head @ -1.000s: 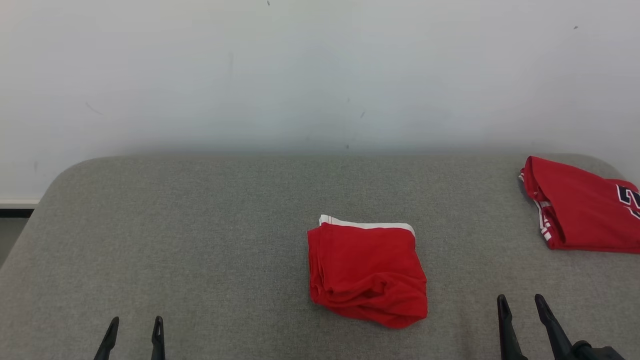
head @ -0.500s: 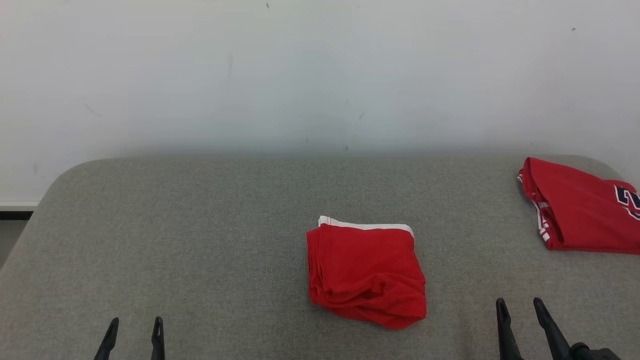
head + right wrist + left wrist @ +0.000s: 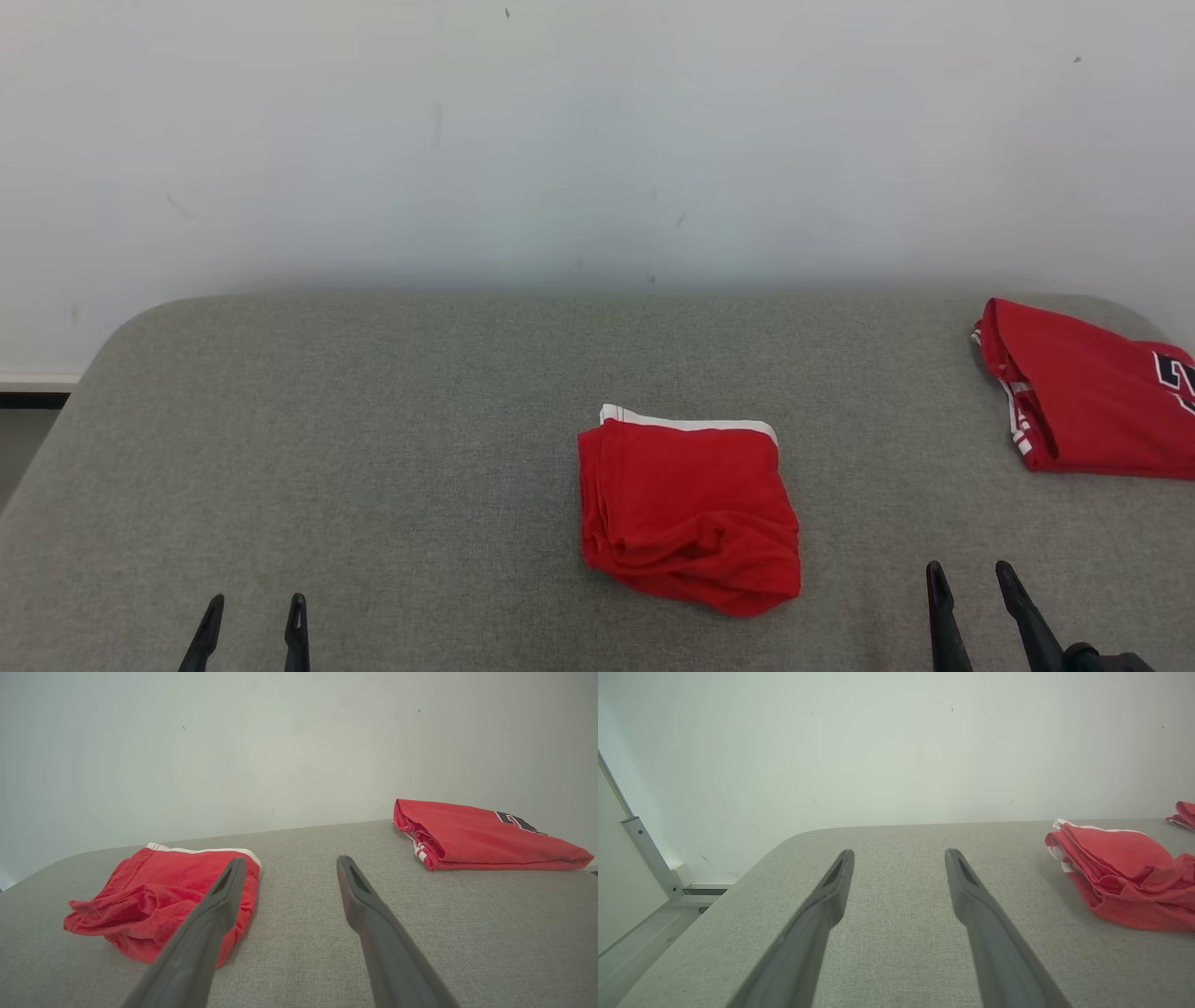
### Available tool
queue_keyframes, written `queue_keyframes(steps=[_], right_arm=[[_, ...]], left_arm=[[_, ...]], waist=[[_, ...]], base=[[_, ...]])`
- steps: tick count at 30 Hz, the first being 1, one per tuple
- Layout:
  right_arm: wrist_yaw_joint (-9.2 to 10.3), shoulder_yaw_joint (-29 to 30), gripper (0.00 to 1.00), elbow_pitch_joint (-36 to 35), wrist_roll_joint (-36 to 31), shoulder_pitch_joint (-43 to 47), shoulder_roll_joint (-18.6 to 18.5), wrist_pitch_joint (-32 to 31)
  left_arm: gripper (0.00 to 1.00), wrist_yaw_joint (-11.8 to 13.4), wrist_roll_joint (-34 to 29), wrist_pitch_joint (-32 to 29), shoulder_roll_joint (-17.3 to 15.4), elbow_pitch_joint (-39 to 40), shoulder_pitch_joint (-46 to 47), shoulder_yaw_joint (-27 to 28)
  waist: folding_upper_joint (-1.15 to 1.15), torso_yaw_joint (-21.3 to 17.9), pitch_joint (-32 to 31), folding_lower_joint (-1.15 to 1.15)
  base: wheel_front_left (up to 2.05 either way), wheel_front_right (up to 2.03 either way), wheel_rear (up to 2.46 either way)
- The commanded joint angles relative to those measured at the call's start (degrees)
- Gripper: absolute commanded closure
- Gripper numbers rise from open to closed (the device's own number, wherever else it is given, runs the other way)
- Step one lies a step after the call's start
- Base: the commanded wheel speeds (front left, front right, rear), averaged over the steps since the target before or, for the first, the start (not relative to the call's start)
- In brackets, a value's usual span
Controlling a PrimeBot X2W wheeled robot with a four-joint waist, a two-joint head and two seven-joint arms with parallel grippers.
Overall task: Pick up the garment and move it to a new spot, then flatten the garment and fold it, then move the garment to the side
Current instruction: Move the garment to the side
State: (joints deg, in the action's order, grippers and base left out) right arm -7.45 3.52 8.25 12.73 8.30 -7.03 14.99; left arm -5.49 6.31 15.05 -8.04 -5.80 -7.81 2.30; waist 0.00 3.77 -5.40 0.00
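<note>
Well right of the garment (image 3: 688, 509), a folded red jersey (image 3: 1083, 397); both arms' fingers (image 3: 297, 639) apart, empty.

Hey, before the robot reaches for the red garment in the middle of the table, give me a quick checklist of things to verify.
1. The left hand is open and empty: ok.
2. The right hand is open and empty: ok.
3. The red garment lies free on the grey table, with neither hand touching it: ok.
4. That garment is flat and smooth: not ok, its near edge is bunched and wrinkled.
5. The second red garment sits apart at the far right corner, out of the way: ok.
</note>
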Motion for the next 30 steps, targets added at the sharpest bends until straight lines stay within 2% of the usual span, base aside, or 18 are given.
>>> queue_keyframes(steps=[1, 7, 17, 21, 22, 24, 30], right_arm=[[-0.01, 0.01, 0.0, 0.11, -0.23, 0.6, 0.0, 0.23], [-0.01, -0.92, 0.0, 1.51, -0.72, -1.08, -0.42, -0.3], [-0.01, -4.4, 0.0, 6.49, -1.09, -11.58, -3.35, -6.51], [-0.01, -5.83, 0.0, 11.63, 0.45, -17.49, -3.97, -8.44], [-0.01, -6.29, 0.0, 15.19, 0.92, -20.36, -4.49, -8.64], [-0.01, -6.55, 0.0, 17.02, 1.17, -21.72, -4.68, -8.62], [-0.01, -9.14, 0.0, 29.17, 2.04, -29.09, -5.02, -8.46]], left_arm=[[0.0, 0.05, -0.3, 0.15, 0.06, -0.09, -0.3, 0.05], [0.0, 0.19, -0.41, 0.15, 0.25, 0.0, -0.18, -0.04], [0.0, 0.21, -0.52, 0.15, 0.8, -0.24, 1.01, -0.61], [0.0, 0.04, -0.7, 0.15, 1.16, -0.66, 1.98, -1.43], [0.0, -0.14, -0.78, 0.15, 1.34, -0.94, 2.83, -2.08], [0.0, -0.24, -0.84, 0.15, 1.45, -1.07, 3.19, -2.41], [0.0, -0.55, -0.95, 0.15, 2.06, -1.86, 6.3, -4.1]], waist=[[0.0, 0.08, -0.01, 0.0], [0.0, 0.6, 0.29, 0.0], [0.0, 1.98, 2.15, 0.0], [0.0, 3.21, 3.57, 0.0], [0.0, 4.01, 4.31, 0.0], [0.0, 4.44, 4.7, 0.0], [0.0, 6.78, 7.97, 0.0]], base=[[0.0, 0.0, 0.0], [0.0, 0.0, 0.0], [0.0, 0.0, 0.0], [0.0, 0.0, 0.0], [0.0, 0.0, 0.0], [0.0, 0.0, 0.0], [0.0, 0.0, 0.0]])
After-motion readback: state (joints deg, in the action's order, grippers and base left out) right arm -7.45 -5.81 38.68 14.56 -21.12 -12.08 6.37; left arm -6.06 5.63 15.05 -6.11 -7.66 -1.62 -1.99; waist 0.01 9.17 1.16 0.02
